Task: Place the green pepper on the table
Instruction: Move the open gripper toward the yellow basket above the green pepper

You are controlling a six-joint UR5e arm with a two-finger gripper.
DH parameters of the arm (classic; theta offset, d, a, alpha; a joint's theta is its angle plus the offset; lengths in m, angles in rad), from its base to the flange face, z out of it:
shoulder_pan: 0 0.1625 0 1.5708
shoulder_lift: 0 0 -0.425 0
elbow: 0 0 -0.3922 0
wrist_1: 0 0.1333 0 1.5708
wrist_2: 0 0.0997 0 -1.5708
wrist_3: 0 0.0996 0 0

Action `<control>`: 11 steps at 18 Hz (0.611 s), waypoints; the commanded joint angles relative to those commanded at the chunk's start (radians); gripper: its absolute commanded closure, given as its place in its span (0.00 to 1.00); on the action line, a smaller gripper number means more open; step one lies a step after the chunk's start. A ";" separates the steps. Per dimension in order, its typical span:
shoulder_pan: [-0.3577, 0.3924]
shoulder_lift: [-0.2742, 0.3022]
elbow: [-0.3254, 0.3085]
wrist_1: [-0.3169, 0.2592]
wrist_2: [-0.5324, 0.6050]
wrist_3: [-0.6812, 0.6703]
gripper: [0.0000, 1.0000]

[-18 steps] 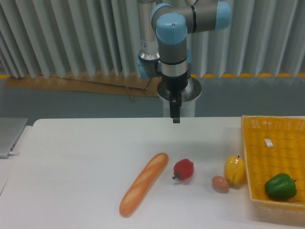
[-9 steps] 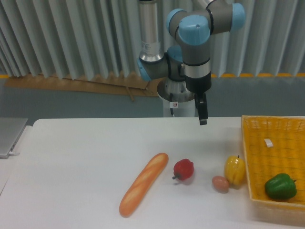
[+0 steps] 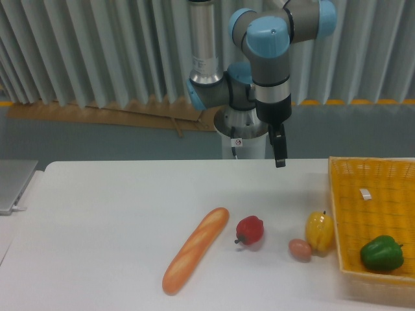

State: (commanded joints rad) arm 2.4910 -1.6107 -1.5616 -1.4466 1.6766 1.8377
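Only the edge of the gripper (image 3: 279,155) shows: it hangs as one narrow dark blade, pointing straight down above the far side of the table (image 3: 117,214), so whether its jaws are apart or together cannot be told. It holds nothing and touches nothing. The yellow woven basket (image 3: 343,220) is cut off by the right edge of the frame, and its near rim runs close to the bottom edge. A small pale scrap (image 3: 366,194) lies in the basket's far part; what it is cannot be made out.

The green pepper (image 3: 382,253) lies in the basket's near part, close to the near rim, well apart from the gripper. It looks a little wider than tall, its broad side towards the camera, with what seems a thin stem tip at its upper right; its tilt is hard to judge.

On the table, left of the basket, stand a yellow pepper (image 3: 319,231) with a small brownish egg-like thing (image 3: 299,249) touching it, then a red pepper (image 3: 249,230), then a baguette (image 3: 195,258) lying diagonally.
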 joint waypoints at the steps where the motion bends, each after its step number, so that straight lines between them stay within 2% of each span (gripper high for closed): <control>1: 0.015 0.000 0.000 0.000 -0.002 0.003 0.00; 7: 0.068 -0.003 0.000 0.026 -0.003 0.005 0.00; 11: 0.068 -0.011 -0.002 0.034 -0.002 0.005 0.00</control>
State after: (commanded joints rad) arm 2.5587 -1.6214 -1.5631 -1.4128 1.6751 1.8423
